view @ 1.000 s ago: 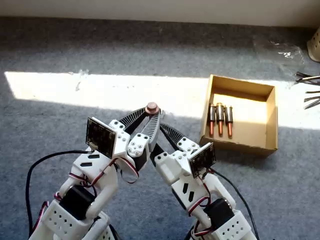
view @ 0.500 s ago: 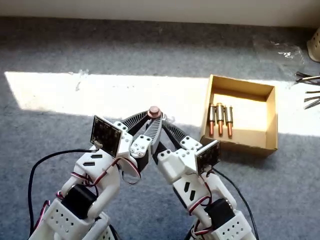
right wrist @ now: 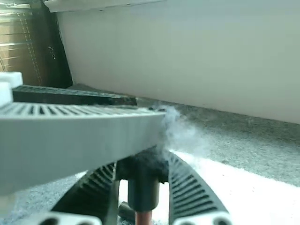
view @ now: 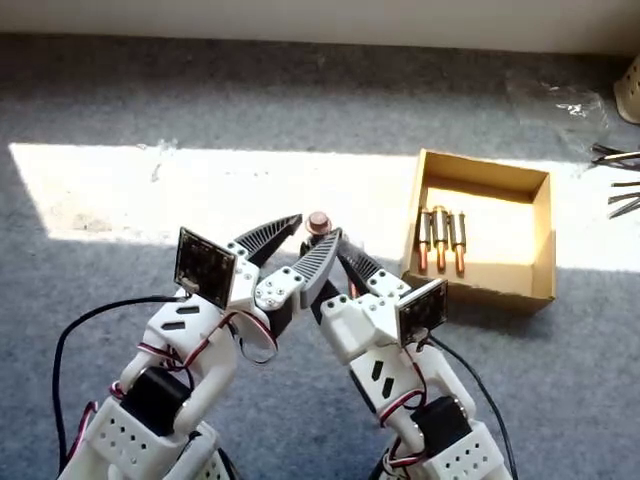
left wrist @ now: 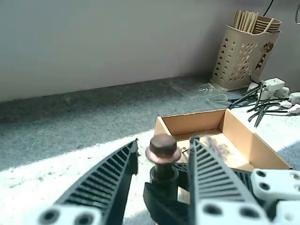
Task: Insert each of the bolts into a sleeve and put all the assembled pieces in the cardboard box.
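- Since a second ago the left claw [view: 316, 230] has let go. Its jaws, then closed at the bolt [view: 318, 221], now stand spread on either side of the bolt's head, and the bolt has shifted slightly toward the cardboard box [view: 485, 291].
- The right claw [view: 332, 256] is clenched on the dark sleeve [right wrist: 142, 187], with the bolt standing upright in it, head on top.
- The bolt and sleeve are held near the box, apart from it.
- Three assembled pieces [view: 440, 240] lie side by side in the box.

Hard sunlit band across carpet [view: 100, 190] and cardboard box [view: 487, 167], shade beside the wall [view: 300, 15].
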### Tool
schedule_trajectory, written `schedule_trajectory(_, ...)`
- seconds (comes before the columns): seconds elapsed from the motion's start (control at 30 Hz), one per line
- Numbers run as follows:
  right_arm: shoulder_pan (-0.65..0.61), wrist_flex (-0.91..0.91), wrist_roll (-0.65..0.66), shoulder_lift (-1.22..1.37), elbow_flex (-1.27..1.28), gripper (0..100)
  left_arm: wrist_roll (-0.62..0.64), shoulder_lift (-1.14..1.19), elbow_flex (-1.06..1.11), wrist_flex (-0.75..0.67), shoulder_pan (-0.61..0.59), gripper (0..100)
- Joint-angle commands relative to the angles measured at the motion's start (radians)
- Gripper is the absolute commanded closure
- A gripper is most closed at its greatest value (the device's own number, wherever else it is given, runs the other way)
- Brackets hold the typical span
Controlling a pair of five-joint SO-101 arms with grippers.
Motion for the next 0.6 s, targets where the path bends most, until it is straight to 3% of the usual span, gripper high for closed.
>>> schedule_trajectory(0.0, 0.008, -0.024, -0.003, -0.022, 0.051, 99.0, 0.006, -0.013, -0.005, 0.0, -0.007, 81)
schedule_trajectory(0.2, 0.008, -0.021, -0.002, -0.022, 0.05, 99.0, 0.005, -0.013, -0.007, -0.002, -0.01, 77)
schedule_trajectory(0.43, 0.015, -0.018, -0.002, -0.015, 0.047, 99.0, 0.012, -0.013, -0.015, -0.003, -0.162, 76)
schedule_trajectory(0.57, 0.087, -0.018, -0.002, -0.015, 0.047, 98.8, 0.014, -0.082, -0.005, 0.0, -0.194, 76)
